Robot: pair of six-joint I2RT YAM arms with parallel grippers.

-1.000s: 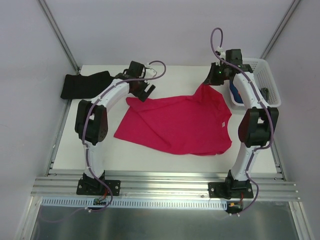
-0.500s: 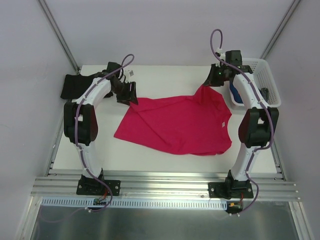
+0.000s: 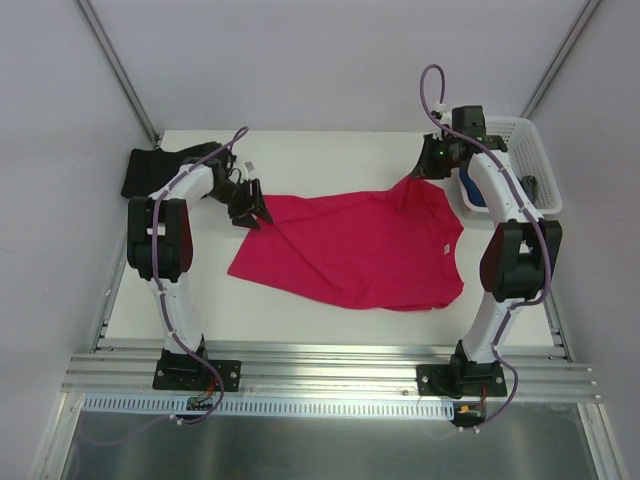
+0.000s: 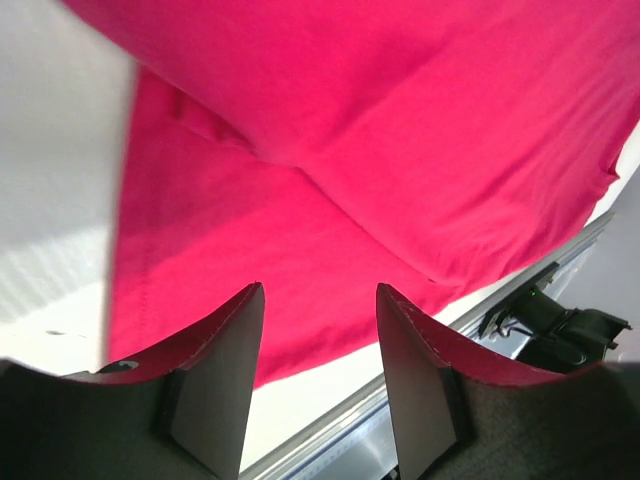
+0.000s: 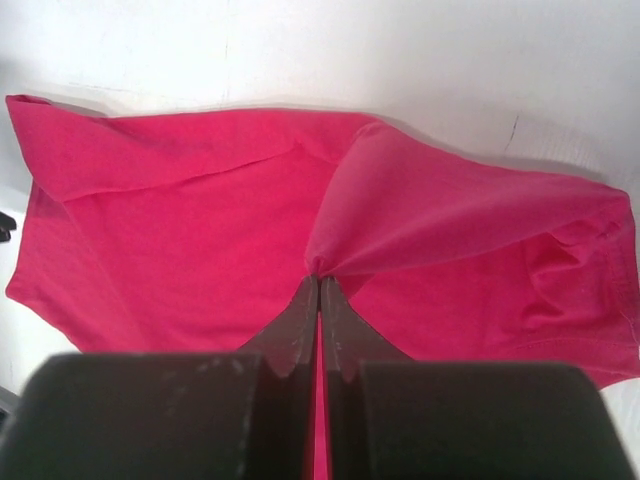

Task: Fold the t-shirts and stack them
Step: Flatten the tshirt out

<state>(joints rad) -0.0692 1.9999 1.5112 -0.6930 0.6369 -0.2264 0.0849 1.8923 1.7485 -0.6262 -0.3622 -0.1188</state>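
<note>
Left jaws have swung across to the far-left corner of the crimson-pink t-shirt [image 3: 350,250] and narrowed to about half-open, with nothing between them and the cloth just beyond their tips. Right jaws stay closed, pinching up a fold at the shirt's far-right corner. The shirt lies spread across the middle of the desk [image 3: 330,150]. A black t-shirt [image 3: 150,172] lies at the far-left corner and a white basket [image 3: 520,125] at the far-right corner.

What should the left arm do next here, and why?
Probably close the left fingers on the pink t-shirt's far-left corner: they stand apart just over that edge, while the right fingers are shut, pinching the far-right corner into a raised peak. Both corners likely need holding before a fold.
</note>
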